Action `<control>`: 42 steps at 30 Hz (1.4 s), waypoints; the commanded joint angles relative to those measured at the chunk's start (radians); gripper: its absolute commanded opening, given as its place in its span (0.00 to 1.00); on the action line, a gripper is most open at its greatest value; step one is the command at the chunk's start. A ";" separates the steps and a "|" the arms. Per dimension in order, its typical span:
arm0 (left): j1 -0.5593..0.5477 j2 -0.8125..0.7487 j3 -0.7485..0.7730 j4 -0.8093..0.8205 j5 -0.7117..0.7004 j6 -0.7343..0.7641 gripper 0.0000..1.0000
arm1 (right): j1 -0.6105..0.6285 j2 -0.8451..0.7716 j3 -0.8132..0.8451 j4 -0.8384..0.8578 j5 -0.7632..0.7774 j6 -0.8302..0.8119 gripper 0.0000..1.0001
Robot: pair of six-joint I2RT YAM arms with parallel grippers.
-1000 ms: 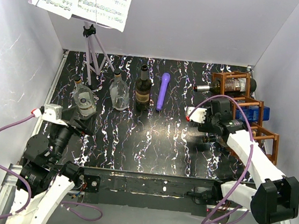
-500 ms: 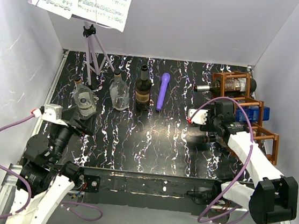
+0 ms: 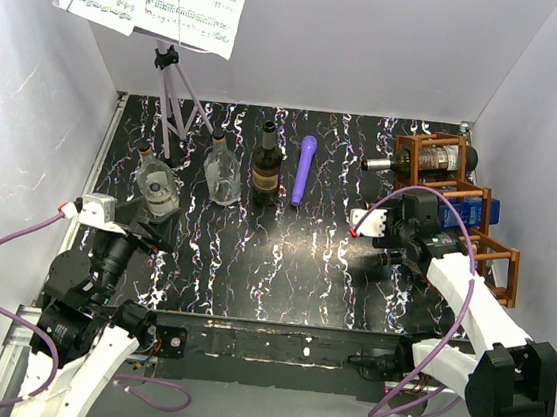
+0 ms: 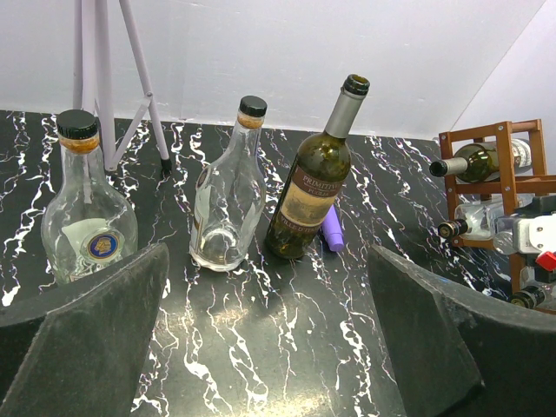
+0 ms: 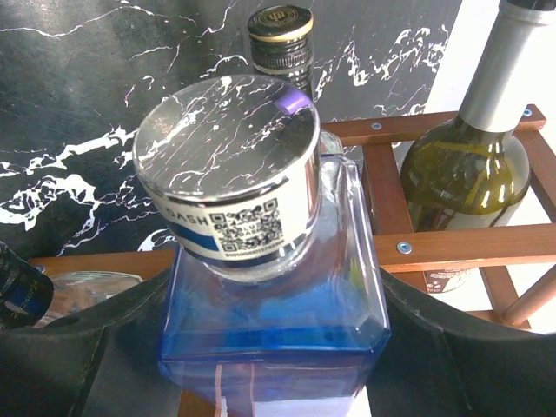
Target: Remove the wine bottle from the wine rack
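Marbled bench (image 3: 283,259), right edge: blue bottle (image 5: 274,321) in wine rack (image 5: 452,246) is flanked by right fingers (image 5: 78,365) for withdrawal, clamping undeterminable; left fingers (image 4: 87,339) are held apart.

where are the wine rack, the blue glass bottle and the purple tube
wine rack (image 5: 469,244): right wrist view, wooden crossbar
blue glass bottle (image 5: 271,323): right wrist view, blue shoulder
purple tube (image 3: 303,169): top view, mid-body

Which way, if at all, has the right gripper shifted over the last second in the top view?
No. The right gripper has kept its place at the wine rack, whose frame stays put.
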 commanded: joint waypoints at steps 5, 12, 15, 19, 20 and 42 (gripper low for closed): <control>0.002 -0.001 0.005 0.014 0.003 0.008 0.98 | 0.050 -0.037 0.008 -0.035 0.008 -0.049 0.53; 0.002 -0.005 0.002 0.013 0.002 0.008 0.98 | 0.089 -0.054 0.009 -0.054 0.035 -0.037 0.49; 0.002 -0.005 0.004 0.014 0.002 0.006 0.98 | 0.109 -0.060 0.026 -0.081 0.051 -0.025 0.47; 0.002 -0.005 0.004 0.014 0.003 0.006 0.98 | 0.147 -0.058 0.045 -0.121 0.093 -0.002 0.35; 0.002 -0.007 0.004 0.014 0.003 0.006 0.98 | 0.156 -0.060 0.045 -0.121 0.097 0.003 0.34; 0.001 -0.019 0.002 0.014 0.002 0.005 0.98 | 0.342 -0.101 0.088 -0.197 0.186 0.129 0.21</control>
